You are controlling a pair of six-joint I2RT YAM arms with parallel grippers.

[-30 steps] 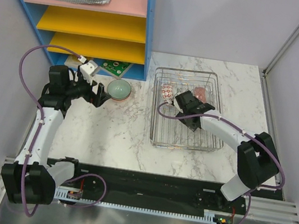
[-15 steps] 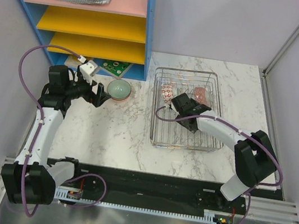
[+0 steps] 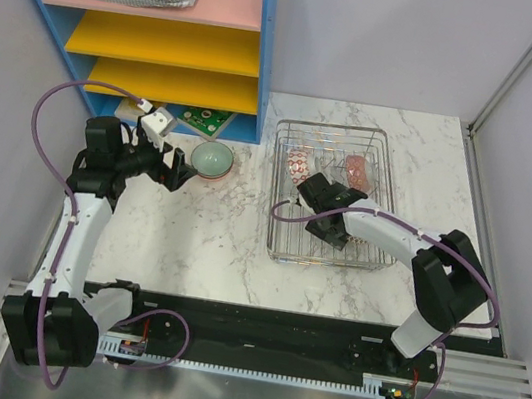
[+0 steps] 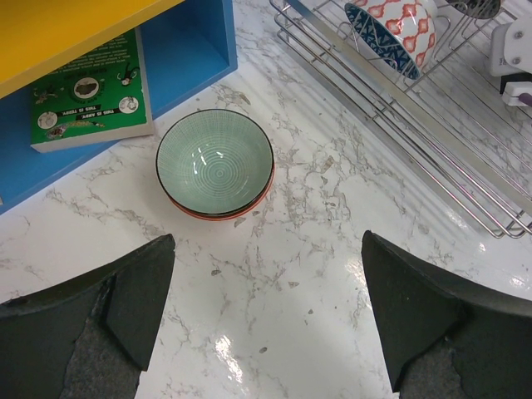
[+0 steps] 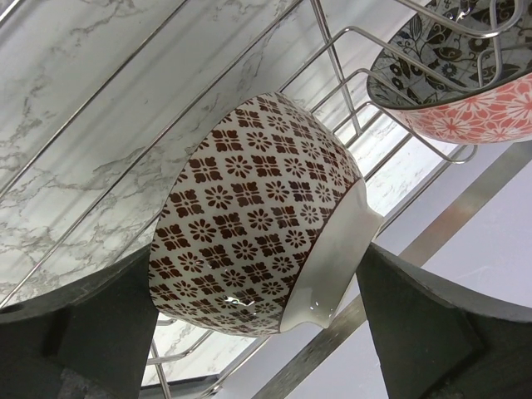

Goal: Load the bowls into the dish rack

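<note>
The right gripper (image 5: 253, 253) stands spread wide and empty inside the dish rack (image 3: 278, 237). A brown-flowered bowl (image 5: 241, 216) is propped on its side on the wires just ahead of its fingers. At that bowl's 1 o'clock leans a red-and-white bowl (image 5: 465, 100). Over on the marble table (image 4: 332, 216), the left gripper (image 4: 268, 241) hangs fully open, gripping nothing. A pale green bowl (image 4: 214, 165) sits upright at its 3 o'clock, beside the blue shelf (image 4: 191, 58).
</note>
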